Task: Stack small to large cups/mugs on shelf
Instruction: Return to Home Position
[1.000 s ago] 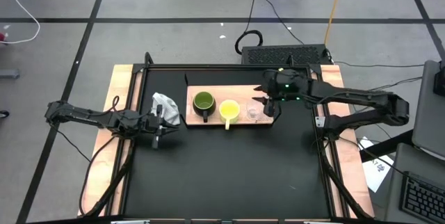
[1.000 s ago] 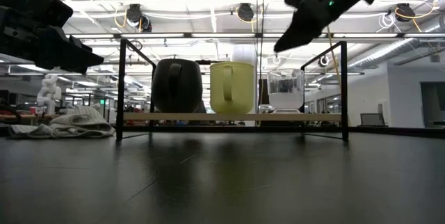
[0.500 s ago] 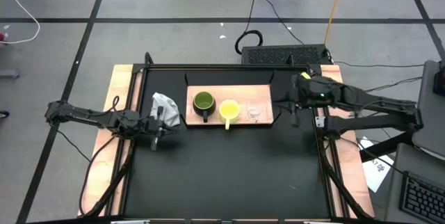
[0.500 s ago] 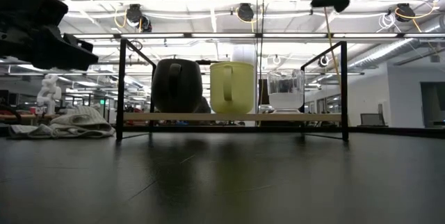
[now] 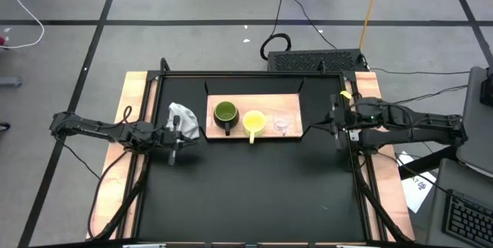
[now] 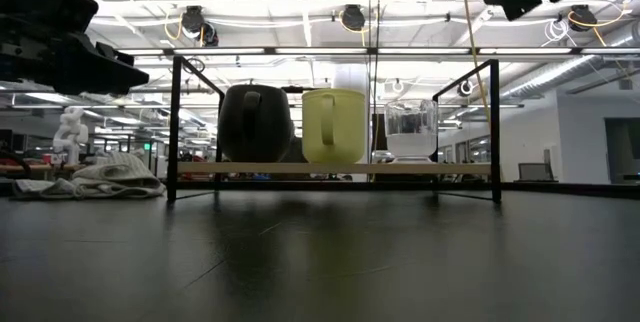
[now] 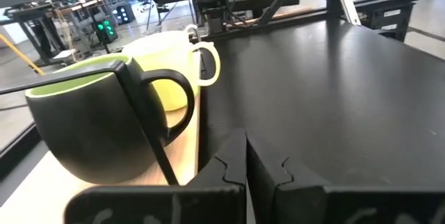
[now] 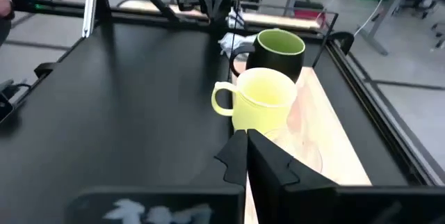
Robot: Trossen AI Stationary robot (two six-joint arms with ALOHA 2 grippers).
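On the light-wood shelf (image 5: 237, 127) three vessels stand upright in a row on their bases: the olive-green mug (image 5: 225, 112) with its dark handle, the yellow mug (image 5: 254, 121) and the clear glass cup (image 5: 282, 123). My left gripper (image 5: 185, 135) is shut and hovers at the shelf's left end, beside the green mug (image 7: 90, 126). My right gripper (image 5: 330, 122) is shut too and hovers off the shelf's right end, pointing along the row past the glass cup (image 8: 303, 130) at the yellow mug (image 8: 261, 99). Neither gripper holds anything.
A grey-white cloth wad (image 5: 182, 115) lies on the black table just left of the shelf, behind my left gripper. The shelf's thin dark frame (image 6: 174, 127) rises at its ends. Pale wooden planks (image 5: 127, 125) border the table left and right.
My right gripper has drawn back from the glass cup toward the table's right edge, rising a little, and its fingers have shut with nothing in them. The three vessels have stayed in place on the shelf.
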